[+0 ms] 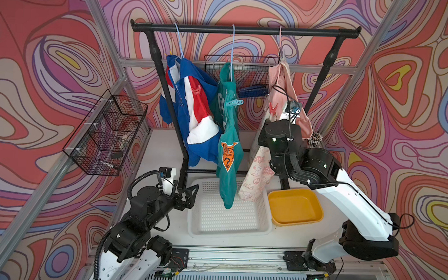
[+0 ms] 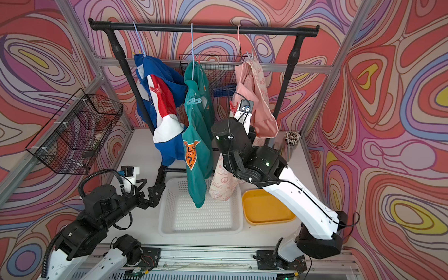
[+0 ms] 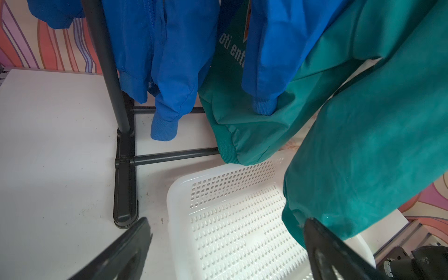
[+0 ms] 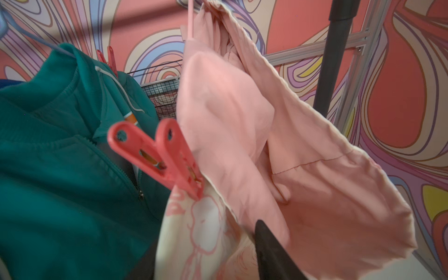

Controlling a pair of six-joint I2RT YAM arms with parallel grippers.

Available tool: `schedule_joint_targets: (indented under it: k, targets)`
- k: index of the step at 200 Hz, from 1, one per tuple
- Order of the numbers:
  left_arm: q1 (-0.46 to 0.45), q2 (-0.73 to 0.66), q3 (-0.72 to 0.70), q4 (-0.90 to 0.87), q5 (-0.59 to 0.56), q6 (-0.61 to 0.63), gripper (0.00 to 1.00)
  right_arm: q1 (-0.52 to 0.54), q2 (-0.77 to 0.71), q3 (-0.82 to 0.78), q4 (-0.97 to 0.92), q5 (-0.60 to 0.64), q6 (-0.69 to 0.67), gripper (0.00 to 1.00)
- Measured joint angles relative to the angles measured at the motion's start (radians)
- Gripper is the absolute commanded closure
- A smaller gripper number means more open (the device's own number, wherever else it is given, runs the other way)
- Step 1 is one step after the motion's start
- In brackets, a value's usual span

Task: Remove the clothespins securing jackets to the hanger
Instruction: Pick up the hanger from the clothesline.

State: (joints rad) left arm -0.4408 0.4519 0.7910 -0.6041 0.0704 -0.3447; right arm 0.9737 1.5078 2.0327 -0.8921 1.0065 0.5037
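Three jackets hang on hangers from the black rail: blue-red-white, teal, pink-and-cream. A red clothespin clips the blue one and a light-blue clothespin the teal one. Another red clothespin sits on the pink-and-cream jacket's front edge. My right gripper is just below that pin, part open around the jacket's cream fabric. One black finger shows and the other is behind the cloth. My left gripper hangs open and holds nothing, low over the white basket's corner.
A white perforated basket and a yellow tray sit on the table under the jackets. The rack's black post and foot stand beside my left gripper. Wire baskets hang at the left and behind the rack.
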Motion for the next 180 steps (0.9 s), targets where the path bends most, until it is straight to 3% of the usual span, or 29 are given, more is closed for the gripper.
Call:
schedule_joint_targets:
  k: [31,93,118,151,180]
  targets:
    - [0.0,0.011,0.0,-0.001,0.0,0.0,0.0,-0.04,-0.04,-0.022,-0.043,-0.076,0.007,0.36]
    - [-0.001,0.032,0.0,-0.002,0.011,0.0,0.0,-0.106,-0.092,-0.01,-0.122,-0.203,-0.005,0.38]
    - [-0.005,0.035,0.0,-0.002,0.016,0.0,0.0,-0.111,-0.093,0.01,-0.142,-0.241,-0.016,0.42]
    - [-0.005,0.036,0.0,-0.002,0.019,0.0,0.0,-0.124,-0.098,0.02,-0.159,-0.262,-0.033,0.58]
    - [-0.005,0.041,0.0,-0.002,0.02,0.0,0.0,-0.147,-0.101,0.023,-0.167,-0.269,-0.048,0.62]
